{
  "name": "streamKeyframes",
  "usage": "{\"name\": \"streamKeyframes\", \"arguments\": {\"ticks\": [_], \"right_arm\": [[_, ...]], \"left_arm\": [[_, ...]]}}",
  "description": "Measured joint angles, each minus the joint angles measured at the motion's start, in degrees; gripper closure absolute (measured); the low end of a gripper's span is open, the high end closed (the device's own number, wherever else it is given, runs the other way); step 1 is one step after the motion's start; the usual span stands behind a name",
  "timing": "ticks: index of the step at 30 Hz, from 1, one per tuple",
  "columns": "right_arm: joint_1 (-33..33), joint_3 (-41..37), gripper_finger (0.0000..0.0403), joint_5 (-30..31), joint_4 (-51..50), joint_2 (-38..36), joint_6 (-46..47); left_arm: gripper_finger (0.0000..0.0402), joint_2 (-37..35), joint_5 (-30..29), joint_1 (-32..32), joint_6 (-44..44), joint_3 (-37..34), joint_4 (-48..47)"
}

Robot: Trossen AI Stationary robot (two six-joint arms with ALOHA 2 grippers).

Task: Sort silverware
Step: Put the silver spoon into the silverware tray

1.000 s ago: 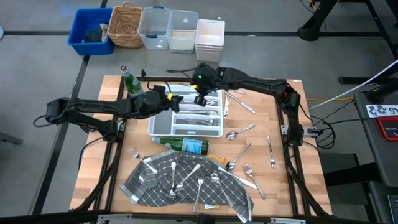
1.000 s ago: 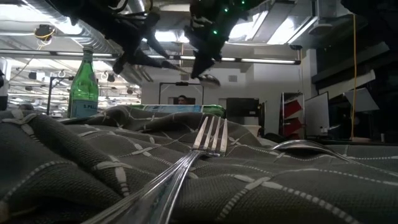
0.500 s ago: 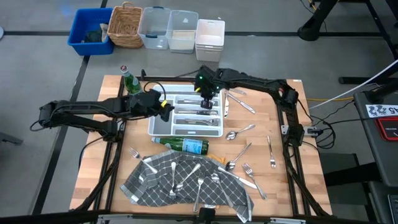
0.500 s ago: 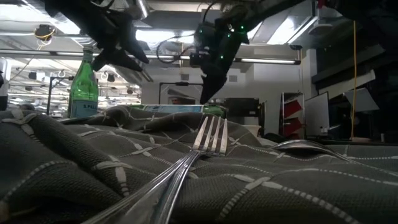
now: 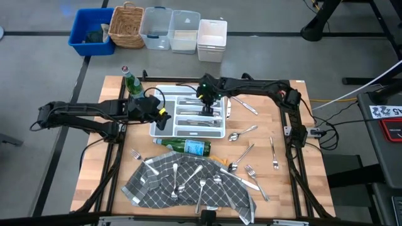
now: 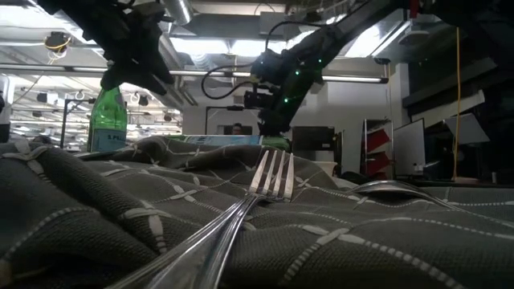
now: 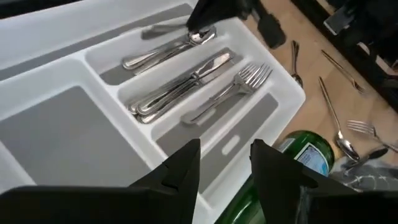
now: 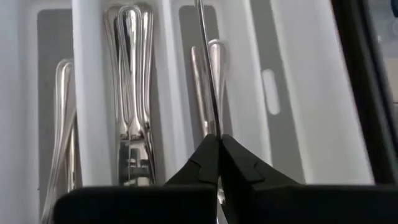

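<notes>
Two arms over the white tray (image 5: pixel 164 129). High view: right gripper (image 5: pixel 206 107) sits above the tray's slots, left gripper (image 5: pixel 162 116) at the tray's near-left edge, so the right is nearer the drop. Loose silverware (image 5: pixel 242 134) lies on the wood beside the tray and on the grey cloth (image 5: pixel 157 188); a green bottle (image 5: pixel 188 147) lies between tray and cloth.

Low view: a fork (image 6: pixel 269 178) on the cloth fills the foreground; both arms hang behind it.

Left wrist view: left fingers (image 7: pixel 186 165) spread, holding nothing, over the tray rim; spoons, knives and forks (image 7: pixel 249 79) already lie in separate slots.

Right wrist view: right gripper (image 8: pixel 217 149) pinched tight on a thin utensil handle (image 8: pixel 208 81). Its long axis runs parallel to the slot directly below, which already holds a similar piece. My read: lower and release.
</notes>
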Motion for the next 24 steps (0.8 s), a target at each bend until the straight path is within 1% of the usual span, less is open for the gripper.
{"name": "streamKeyframes", "arguments": {"ticks": [6,12,17,21,24], "right_arm": [[0.0,-3.22,0.0393,0.03,3.38,0.0,0.09],[0.0,-4.4,0.0391,0.03,5.31,0.0,0.11],[0.0,-4.38,0.0391,0.03,6.86,-0.01,1.56],[0.0,-4.34,0.0391,0.04,8.65,0.39,4.48],[0.0,-4.36,0.0391,0.75,8.95,1.53,4.71]], "left_arm": [[0.0274,-0.03,0.72,-2.55,0.85,0.0,-1.85],[0.0274,-0.03,8.27,-5.23,3.76,0.0,-5.88],[0.0274,-0.03,13.16,-7.58,3.87,0.0,-11.92],[0.0274,-0.03,13.78,-9.47,3.98,0.0,-17.53],[0.0274,-0.03,13.78,-10.67,3.98,0.0,-20.75]]}}
